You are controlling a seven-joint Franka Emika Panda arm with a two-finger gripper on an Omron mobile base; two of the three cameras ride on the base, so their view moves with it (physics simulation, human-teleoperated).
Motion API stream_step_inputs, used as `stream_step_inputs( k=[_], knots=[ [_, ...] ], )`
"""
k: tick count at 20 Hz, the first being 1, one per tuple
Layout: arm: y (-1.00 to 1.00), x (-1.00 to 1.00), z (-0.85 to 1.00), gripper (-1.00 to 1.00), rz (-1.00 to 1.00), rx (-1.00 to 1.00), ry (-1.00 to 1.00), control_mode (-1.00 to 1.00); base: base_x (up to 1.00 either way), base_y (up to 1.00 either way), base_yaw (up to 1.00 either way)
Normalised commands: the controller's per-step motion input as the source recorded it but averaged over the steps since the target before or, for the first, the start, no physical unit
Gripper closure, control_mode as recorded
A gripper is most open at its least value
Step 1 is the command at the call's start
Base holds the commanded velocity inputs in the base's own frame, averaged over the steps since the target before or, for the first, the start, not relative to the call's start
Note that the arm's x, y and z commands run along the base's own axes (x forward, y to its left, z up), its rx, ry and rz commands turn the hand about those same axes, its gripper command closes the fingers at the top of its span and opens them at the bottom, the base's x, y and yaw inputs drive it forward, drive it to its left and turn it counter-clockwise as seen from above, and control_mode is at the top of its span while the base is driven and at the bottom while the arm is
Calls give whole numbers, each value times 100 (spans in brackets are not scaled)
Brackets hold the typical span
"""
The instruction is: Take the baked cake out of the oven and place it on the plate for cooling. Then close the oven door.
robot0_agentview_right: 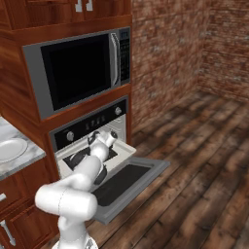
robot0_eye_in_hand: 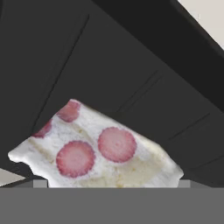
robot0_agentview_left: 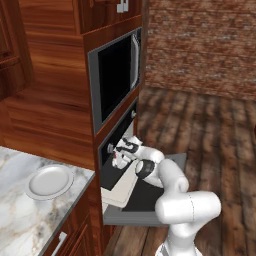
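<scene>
The oven (robot0_agentview_right: 90,127) sits built into the wooden cabinet wall beneath the microwave (robot0_agentview_right: 80,70), and the oven door (robot0_agentview_right: 127,181) is dropped flat open toward the floor, with a pale tray (robot0_agentview_left: 122,187) pulled partway out over it. In the left base view the counter (robot0_agentview_left: 20,220) lies at about eight o'clock from the oven, and the plate (robot0_agentview_left: 49,182) rests on it with nothing on it, well apart from the oven mouth.

The arm reaches forward with the end effector (robot0_agentview_left: 121,152) at the oven opening, just above the tray. From the hand view the cake (robot0_eye_in_hand: 94,151) lies directly ahead, at about six o'clock and very near: a white piece with red round slices on top, set against the dark oven interior. The finger tips are not visible there, but the jaws stand spread wide and the cake is between them, though not yet gripped.

The step in hand looks like the grip for the first pick. The next move probably calls for closing gently on the cake since it looks soft, then lifting clear of the oven frame before swinging toward the plate. The door closing remains to be done.

No brand, label or readable writing shows; the marks by the oven knobs are too small to read.
</scene>
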Motion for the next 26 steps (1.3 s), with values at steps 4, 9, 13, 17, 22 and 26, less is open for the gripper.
stream_step_inputs(
  k=[4, 9, 13, 17, 22, 26],
  knots=[
    [-52, -31, 71, 100, 5, 13, 9, -100, 0, 0, 0],
    [-37, -83, 81, 100, 4, 12, 2, -100, 0, 0, 0],
    [-11, -100, 84, 100, 2, 9, 0, -100, 0, 0, 0],
    [-1, -100, 68, 100, 0, 5, 0, -100, 0, 0, 0],
    [1, -100, 43, 100, 0, 1, 0, -100, 0, 0, 0],
    [10, -100, 28, 100, 0, 0, 0, -100, 0, 0, 0]
  ],
)
